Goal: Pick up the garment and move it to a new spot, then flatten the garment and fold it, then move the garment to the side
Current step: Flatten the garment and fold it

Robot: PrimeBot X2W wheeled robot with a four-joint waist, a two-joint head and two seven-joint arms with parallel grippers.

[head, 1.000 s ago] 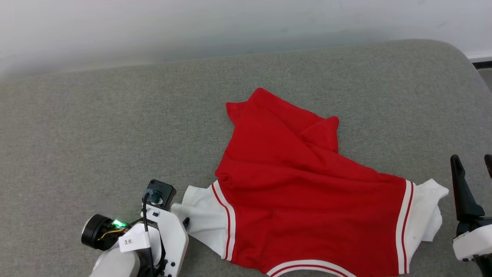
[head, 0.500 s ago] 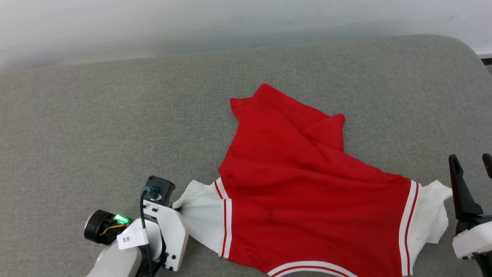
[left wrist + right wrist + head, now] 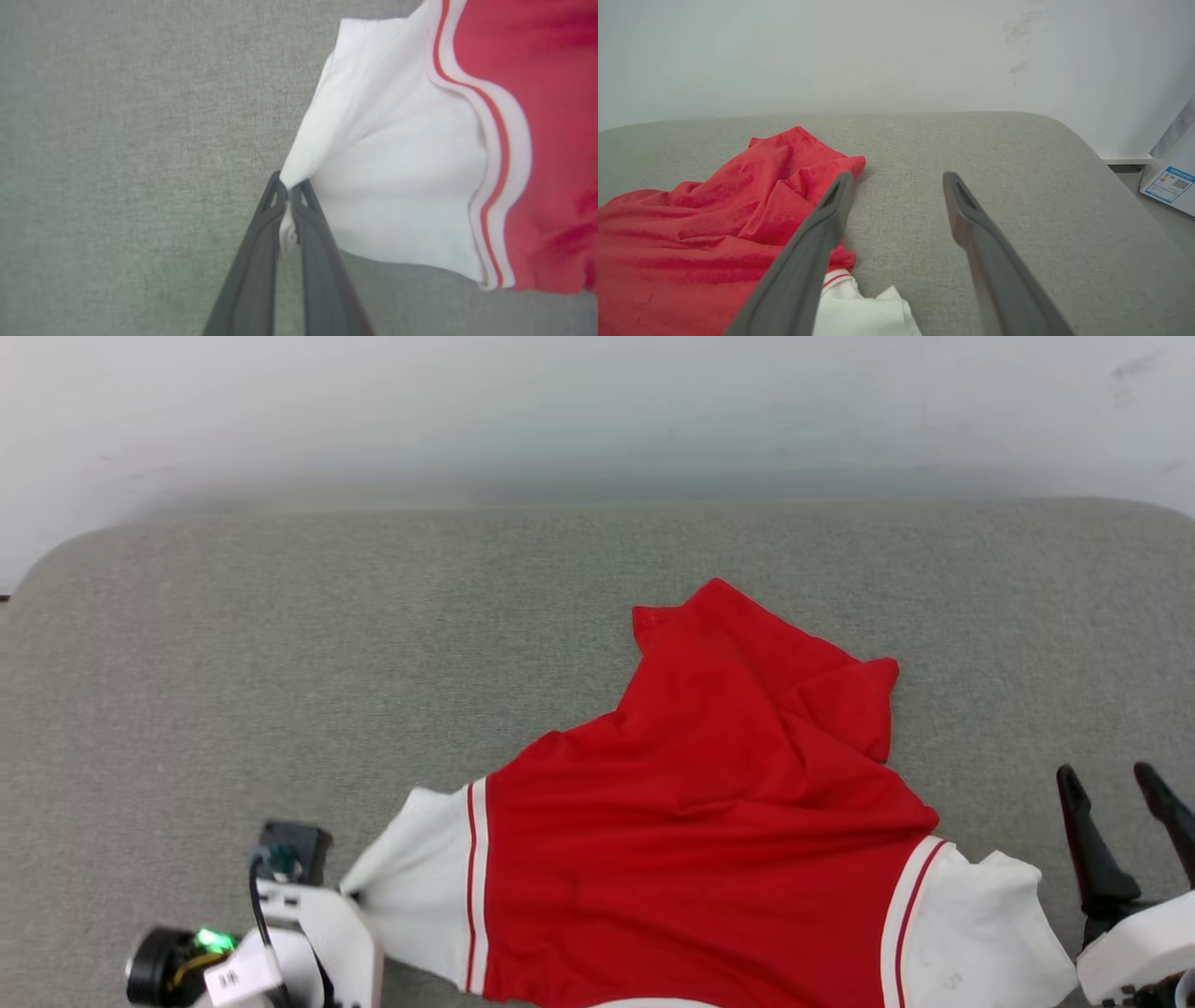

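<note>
The garment point(image 3: 691, 840) is a red shirt with white short sleeves and red-white trim, lying rumpled on the grey cushion at centre right; no lettering shows. My left gripper point(image 3: 289, 186) is shut on the tip of its white left sleeve point(image 3: 402, 177), pulling the cloth to a point. In the head view the left wrist point(image 3: 299, 915) sits at the lower left, touching that sleeve. My right gripper point(image 3: 896, 179) is open above bare cushion, just right of the garment point(image 3: 714, 224), and its dark fingers point(image 3: 1083, 840) rise at the lower right, beside the other white sleeve point(image 3: 980, 933).
The grey upholstered cushion point(image 3: 280, 691) spans the scene, with rounded far corners and a pale wall point(image 3: 597, 411) behind. Bare fabric lies left of and beyond the garment. A labelled box point(image 3: 1169, 184) stands on the floor past the cushion's right end.
My left gripper has shut on the white sleeve tip and drawn it leftward, stretching the shirt. The head camera has shifted, so the whole scene sits lower and further right.
</note>
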